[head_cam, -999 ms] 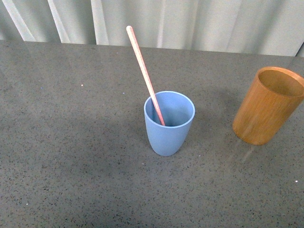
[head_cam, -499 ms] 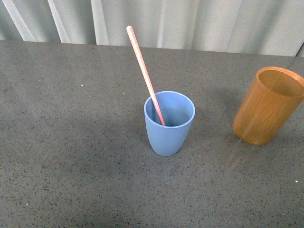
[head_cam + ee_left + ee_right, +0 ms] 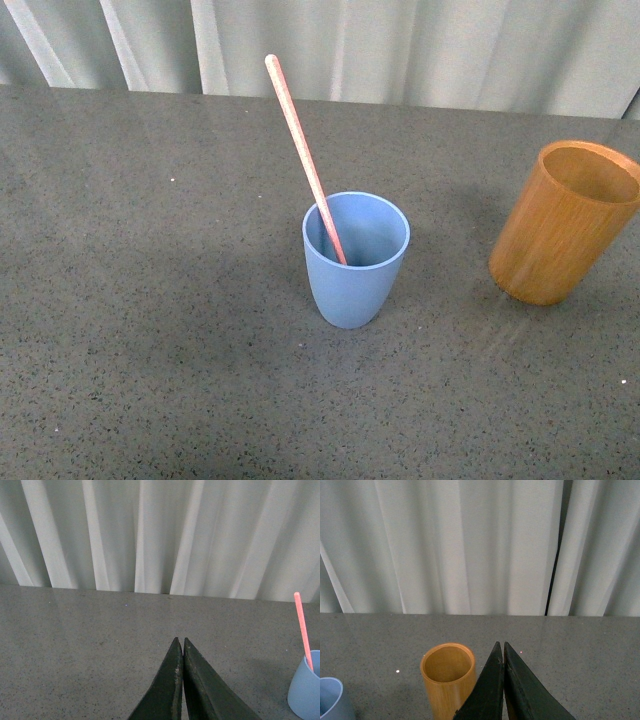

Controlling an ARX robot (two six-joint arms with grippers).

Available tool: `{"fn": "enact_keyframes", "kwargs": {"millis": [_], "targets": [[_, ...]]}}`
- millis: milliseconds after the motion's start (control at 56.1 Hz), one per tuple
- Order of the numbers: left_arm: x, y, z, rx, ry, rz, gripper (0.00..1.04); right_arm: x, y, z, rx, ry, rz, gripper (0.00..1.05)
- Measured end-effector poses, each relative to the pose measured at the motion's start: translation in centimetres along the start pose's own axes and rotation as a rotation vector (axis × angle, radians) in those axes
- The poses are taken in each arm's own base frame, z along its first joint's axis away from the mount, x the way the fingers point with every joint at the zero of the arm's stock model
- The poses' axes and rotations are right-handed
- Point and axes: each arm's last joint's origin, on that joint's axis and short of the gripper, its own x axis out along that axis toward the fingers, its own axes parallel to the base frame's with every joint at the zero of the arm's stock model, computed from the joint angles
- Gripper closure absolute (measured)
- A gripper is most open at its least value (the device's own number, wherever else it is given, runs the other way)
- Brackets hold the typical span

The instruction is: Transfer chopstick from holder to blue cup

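Chopstick sits in the blue cup, centre of the front view. Lower end is inside the cup, the shaft leans on the rim's left side, and the top tilts toward upper left of frame, well above the rim. Left wrist view also catches it at far right edge: chopstick sticking out of the blue cup.

Handling, my read: thin, rigid, very light, smooth finish, so likely slippery in a hard pincer. Not fragile, but it will pivot about any single pinch point. If it needs a regrasp, take it on the exposed shaft just above the rim, pads across the stick, not at the tip. A high grip gives it a long lever to swing and could tip the cup. The cup looks like light plastic with a rounded base, so side load on the stick could topple it.

Holder is at right of the front view, well apart from the blue cup, upright and empty as far as I can see into it. It also shows in the right wrist view, holder, lower centre-left.

Left pincer: tips pressed together, clenched on nothing, above bare counter.
Right pincer: same, tips together, nothing held, near the holder.

Neither arm shows in the front view. The transfer looks done judging from the layout.
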Motion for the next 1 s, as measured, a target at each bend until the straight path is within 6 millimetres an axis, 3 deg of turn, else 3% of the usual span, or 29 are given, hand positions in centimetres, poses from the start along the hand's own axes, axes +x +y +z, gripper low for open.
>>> {"fn": "enact_keyframes", "kwargs": {"millis": [999], "targets": [[0.0, 0.0, 0.0, 0.0, -0.001, -0.001, 1.01, -2.6, 0.0, -0.2, 0.0, 0.003, 0.0, 1.04]]}}
